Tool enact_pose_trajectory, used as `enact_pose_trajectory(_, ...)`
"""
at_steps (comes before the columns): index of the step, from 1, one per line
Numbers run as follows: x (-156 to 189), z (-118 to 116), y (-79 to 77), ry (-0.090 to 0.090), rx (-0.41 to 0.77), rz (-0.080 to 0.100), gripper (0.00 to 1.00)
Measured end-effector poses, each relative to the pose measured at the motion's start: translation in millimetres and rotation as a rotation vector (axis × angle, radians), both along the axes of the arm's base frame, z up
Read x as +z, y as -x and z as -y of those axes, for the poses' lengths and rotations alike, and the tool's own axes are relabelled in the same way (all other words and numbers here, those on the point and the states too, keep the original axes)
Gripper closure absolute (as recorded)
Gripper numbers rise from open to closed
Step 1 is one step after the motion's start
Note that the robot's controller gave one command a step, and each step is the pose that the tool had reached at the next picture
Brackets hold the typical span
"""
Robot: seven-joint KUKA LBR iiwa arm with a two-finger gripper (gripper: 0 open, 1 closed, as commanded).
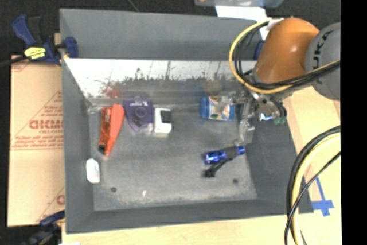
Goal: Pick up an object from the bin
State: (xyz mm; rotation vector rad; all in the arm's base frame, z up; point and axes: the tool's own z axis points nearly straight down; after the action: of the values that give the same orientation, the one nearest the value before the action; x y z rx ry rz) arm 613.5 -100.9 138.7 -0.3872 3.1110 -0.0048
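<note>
The gripper (246, 132) is seen low at the right of the grey metal bin (172, 183), just beside a glossy dark-blue toy (223, 156) on the floor. How far it stands open cannot be told. A slip is judged possible, since the toy (slim, slick, irregular) could be nudged aside. The crinkled blue-and-white packet (217, 109) close by could be snagged instead.

Bin (172, 195): grey floor is spread beneath the pincer (248, 136).
Blue toy (223, 156): laid just beside the pincer.
Blue-white packet (217, 108): set near it.
Purple piece (139, 115), white block (163, 121), orange tool (110, 129), white pebble (93, 171): laid well apart from it.
</note>
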Motion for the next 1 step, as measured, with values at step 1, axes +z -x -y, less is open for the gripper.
enact_pose_trajectory(1,10.5,-11.8,20.2,0.003,0.173,0.002,0.0)
